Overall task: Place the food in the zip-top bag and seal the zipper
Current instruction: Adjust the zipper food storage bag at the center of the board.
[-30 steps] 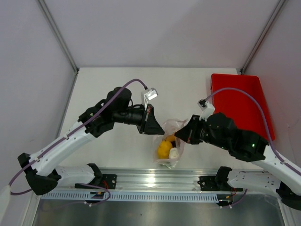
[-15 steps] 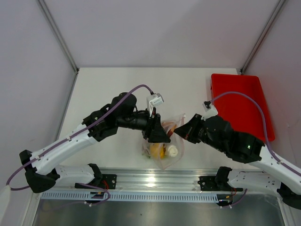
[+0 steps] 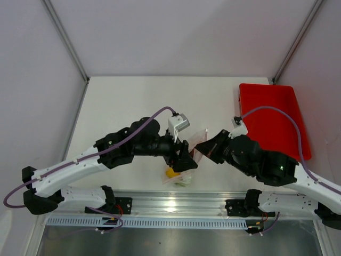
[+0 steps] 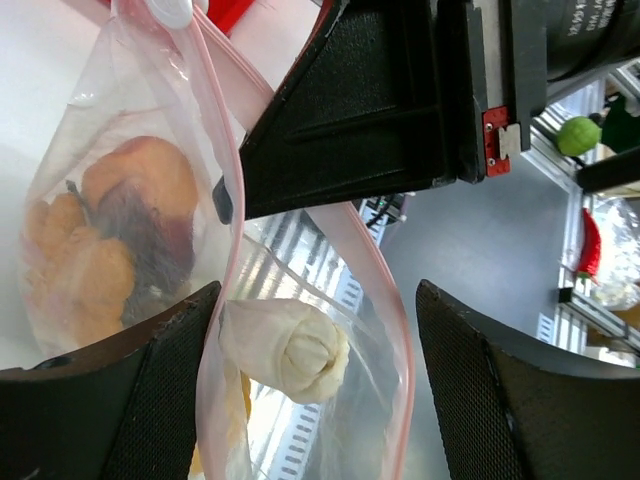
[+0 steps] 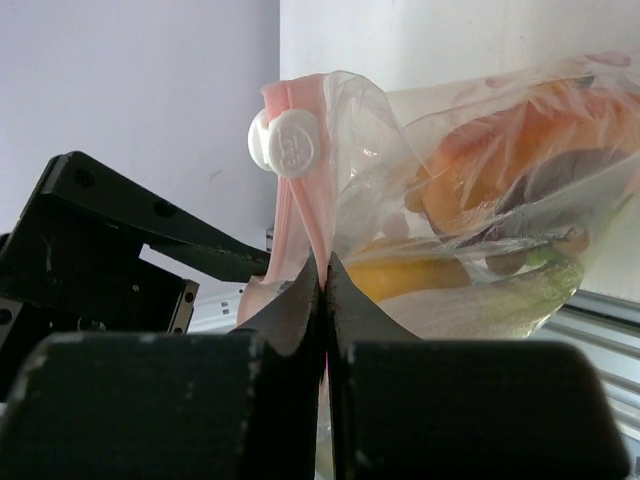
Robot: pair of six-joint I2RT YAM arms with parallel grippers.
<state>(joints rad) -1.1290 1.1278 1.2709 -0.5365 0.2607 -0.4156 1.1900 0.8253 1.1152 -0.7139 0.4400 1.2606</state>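
The white table [image 3: 122, 101] spreads out beyond both my hands. The red tray [image 3: 269, 120] lies on it, well off to the outer side of my right hand and past it.

The zip-top bag [image 5: 450, 110] sits between my two hands, with its clear, crinkled body reaching away from my right fingertips.

My right gripper [image 5: 322, 275] is pinched tight, its two fingers pressed together on the bag's top edge. My left gripper [image 4: 318, 300] faces it from the other side with its fingers spread wide. The bag's mouth runs through the gap between them. I cannot tell whether either left finger touches the plastic.

The food is inside the bag. The lemon [image 5: 420, 278] lies lowest, just beyond my right fingertips. The orange slice [image 5: 490, 150] is above it, with the dark red piece [image 5: 565, 190] beside that. The leek stalk [image 4: 285, 350] shows its pale rolled end right between my left fingers. The tan-yellow balls [image 4: 85, 270] bunch up past my left-hand finger.

The zipper [image 5: 300, 210] is the pink strip clamped in my right fingers, and it rises straight up from them. Its white slider [image 5: 290, 143] sits on the strip just above my right fingertips.
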